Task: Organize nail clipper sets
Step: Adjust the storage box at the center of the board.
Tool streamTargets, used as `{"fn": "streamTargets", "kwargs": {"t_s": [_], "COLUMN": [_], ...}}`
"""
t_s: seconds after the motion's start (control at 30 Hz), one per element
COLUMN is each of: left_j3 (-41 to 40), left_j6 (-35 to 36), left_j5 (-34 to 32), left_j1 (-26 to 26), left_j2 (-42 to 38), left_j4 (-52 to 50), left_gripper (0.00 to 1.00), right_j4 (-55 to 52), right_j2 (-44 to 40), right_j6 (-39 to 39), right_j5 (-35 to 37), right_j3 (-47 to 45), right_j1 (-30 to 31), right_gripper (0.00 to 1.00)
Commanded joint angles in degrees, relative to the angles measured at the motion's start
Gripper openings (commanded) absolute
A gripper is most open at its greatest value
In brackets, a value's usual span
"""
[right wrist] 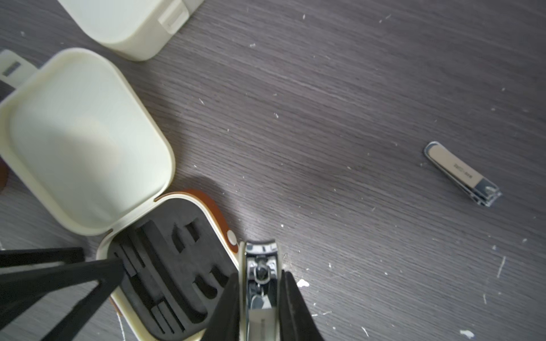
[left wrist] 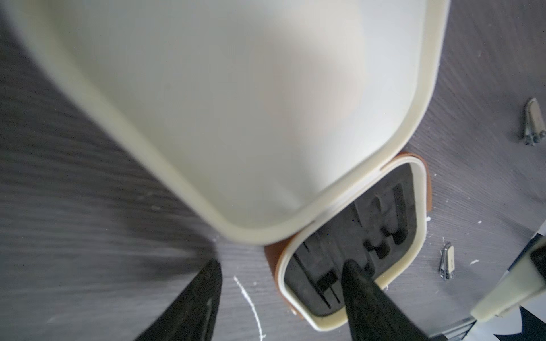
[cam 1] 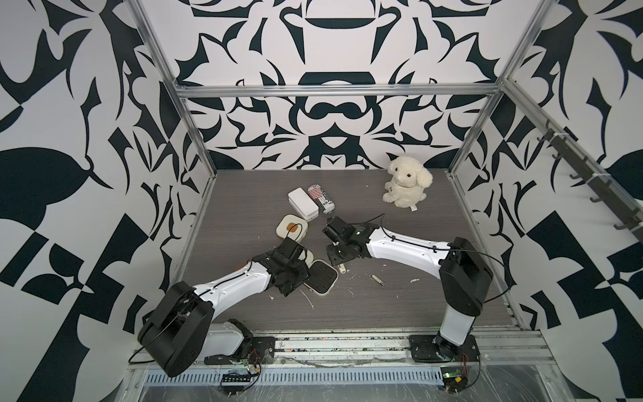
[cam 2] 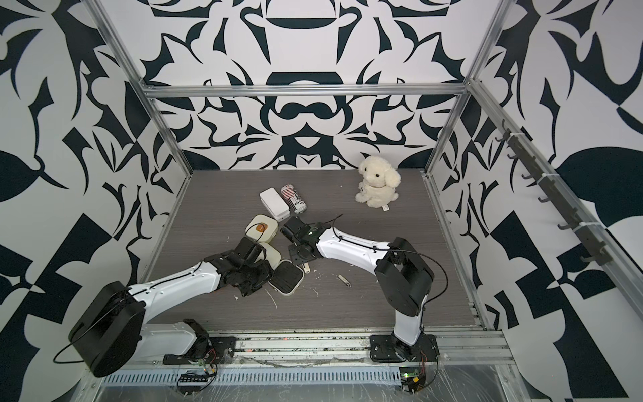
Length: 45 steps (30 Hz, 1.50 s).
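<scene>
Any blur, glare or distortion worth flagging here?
Left wrist view: the cream lid fills the frame, soft and out of focus, and the table beside it looks smeared. Right wrist view: sharp, with glints on the held clipper. Both top views: sharp and evenly lit, no harsh shadows.

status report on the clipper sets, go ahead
Left hand open, straddling open case rim. Right hand shut on clipper beside case. Left finger over the slots; second clipper loose.
</scene>
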Motion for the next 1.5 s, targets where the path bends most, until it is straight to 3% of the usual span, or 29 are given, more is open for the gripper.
{"fn": "streamTargets", "kwargs": {"t_s": [0.0,0.3,0.57,0.87,1.13,1.47], "left_j3": [-1.3,-0.4,1.3,9.9,13.8,5.8], "left_j6": [1.0,5.8,8.3,11.0,13.6,10.9], "left_j5": [-2.2,0.6,2.4,2.9,5.4,7.5], "left_j1": [2.6,10.5,15.2,15.8,16.9,16.8], "left_j2": [-3.1,-3.8,-5.2,-3.1,6.1,3.0], "left_j4": [-4.9,-5.5,-6.8,-9.1,-6.4,-3.6], "left_gripper": [0.71,0.76,0.76,0.76,0.75,0.75], "right_j4": [1.8,1.2,2.6,2.9,3.3,4.9], "right_j2": [-0.5,11.9,13.2,12.6,12.2,10.6], "right_j6": [-3.1,-11.0,-12.7,-11.8,-10.6,-7.1], "right_j5": [1.3,0.6,-2.5,-4.0,-4.4,-5.1], "right_j3": [1.1,7.9,6.6,6.2,6.6,5.0], "right_j1": [-0.3,-1.7,-0.5,4.8,7.2,7.1], "right_gripper": [0.09,0.06,0.06,0.07,0.07,0.07]}}
